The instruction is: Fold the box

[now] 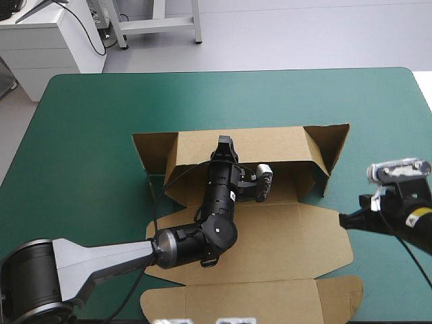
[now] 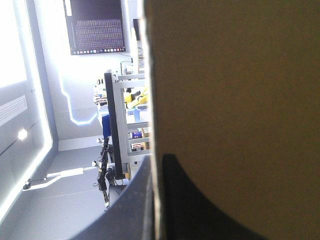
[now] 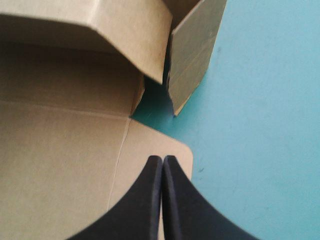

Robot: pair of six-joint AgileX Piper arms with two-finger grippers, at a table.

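Note:
The brown box (image 1: pixel 283 229) lies mid-table with its base flat and its long far wall (image 1: pixel 270 145) raised. Both end flaps of that wall, the left (image 1: pixel 152 154) and the right (image 1: pixel 331 145), angle outward. My left gripper (image 1: pixel 225 143) is shut on the far wall's top edge. In the left wrist view the board (image 2: pixel 235 90) stands between its fingers, at the left gripper (image 2: pixel 156 161). My right gripper (image 1: pixel 343 219) is shut and holds nothing. It hovers at the base panel's right corner (image 3: pixel 165 150), near the right gripper (image 3: pixel 162 159), just short of the right end flap (image 3: pixel 192 55).
The box's lid panel (image 1: pixel 250 300) lies flat and reaches the table's front edge. Bare teal-green cover (image 1: pixel 81 135) runs left of and beyond the box, and more of the cover (image 3: pixel 260 125) lies to the right of my right gripper.

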